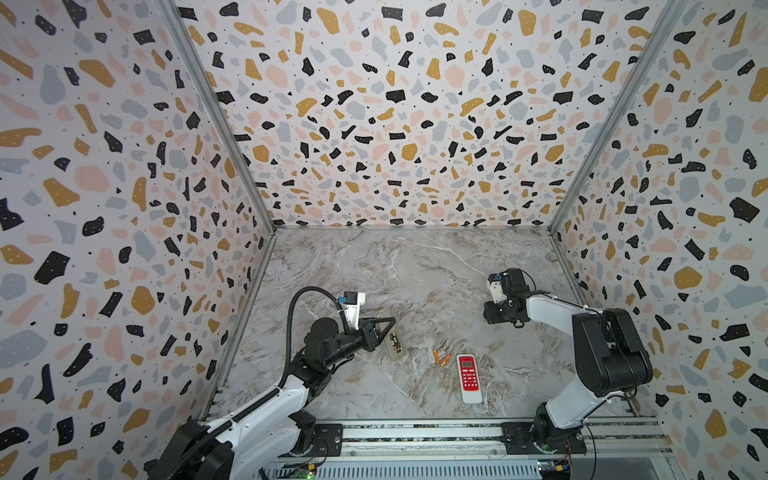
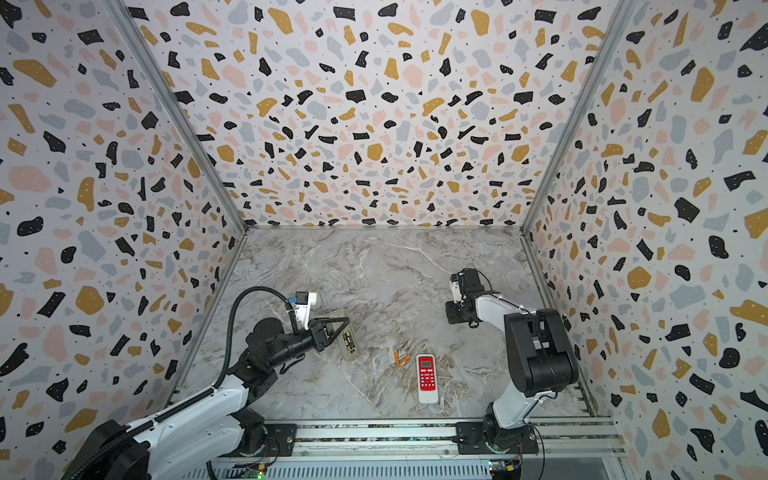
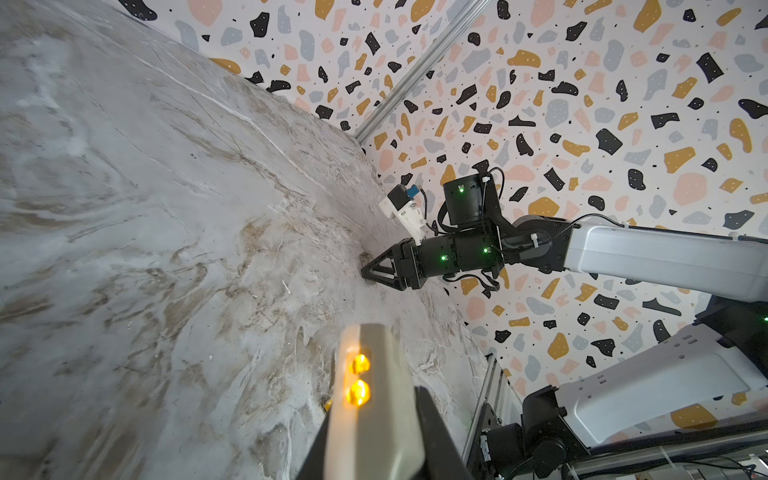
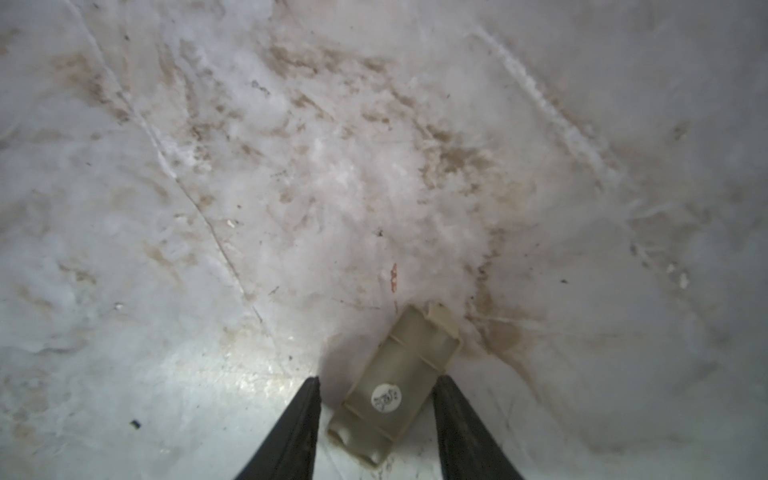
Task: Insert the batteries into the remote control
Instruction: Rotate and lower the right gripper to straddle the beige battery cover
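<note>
My left gripper (image 1: 384, 328) is shut on a beige remote control (image 1: 394, 341), which is held at an angle above the marble table. Dark, gold-tipped shapes sit in its open back. In the left wrist view the remote (image 3: 374, 415) stands between the black fingers (image 3: 432, 432), two amber lights at its end. Two orange batteries (image 1: 439, 358) lie side by side in the middle, also in a top view (image 2: 401, 357). My right gripper (image 4: 379, 377) is open, pointing down, its fingers on either side of a beige battery cover (image 4: 395, 386) that lies flat on the table.
A red-and-white remote (image 1: 469, 378) lies face up just right of the orange batteries, near the front rail (image 1: 415, 432). Patterned walls close in the table on three sides. The right arm (image 3: 457, 253) reaches down near the right wall.
</note>
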Motion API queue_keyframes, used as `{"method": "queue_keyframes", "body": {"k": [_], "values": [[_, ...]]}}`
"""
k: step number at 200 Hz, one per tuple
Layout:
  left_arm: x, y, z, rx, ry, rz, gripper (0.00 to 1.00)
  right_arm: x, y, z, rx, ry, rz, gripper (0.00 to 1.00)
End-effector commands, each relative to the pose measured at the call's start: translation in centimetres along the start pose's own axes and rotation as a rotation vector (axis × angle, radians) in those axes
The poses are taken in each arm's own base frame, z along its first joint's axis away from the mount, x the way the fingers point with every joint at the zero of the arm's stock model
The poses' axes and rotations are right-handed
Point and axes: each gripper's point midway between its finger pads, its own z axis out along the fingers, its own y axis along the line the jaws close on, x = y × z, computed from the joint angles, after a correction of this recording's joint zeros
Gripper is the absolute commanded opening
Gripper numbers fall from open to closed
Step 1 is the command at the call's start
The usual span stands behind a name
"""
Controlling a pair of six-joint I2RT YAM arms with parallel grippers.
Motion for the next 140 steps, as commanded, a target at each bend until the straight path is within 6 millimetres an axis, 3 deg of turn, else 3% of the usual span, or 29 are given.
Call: {"method": "queue_keyframes", "body": {"k": [1,44,94,140], "values": [[-1.3,-1.2,-0.1,0.048,-0.053,0.051,0.00,0.1,-0.1,0.5,0.003,0.025,-0.002,0.47],[-1.3,-1.1,0.1,0.043,-0.047,0.051,0.00,0.4,0.3,1.2,0.008,0.054,-0.035,0.44],[-1.4,-1.0,0.2,0.043,-0.047,0.048,0.00,1.2,4.1,2.6,-0.006,0.120,-0.146,0.40],[-1.3,-0.8,0.2,0.037,-0.043,0.049,0.00,0.5,3.4,1.2,0.053,0.110,-0.170,0.42]]}}
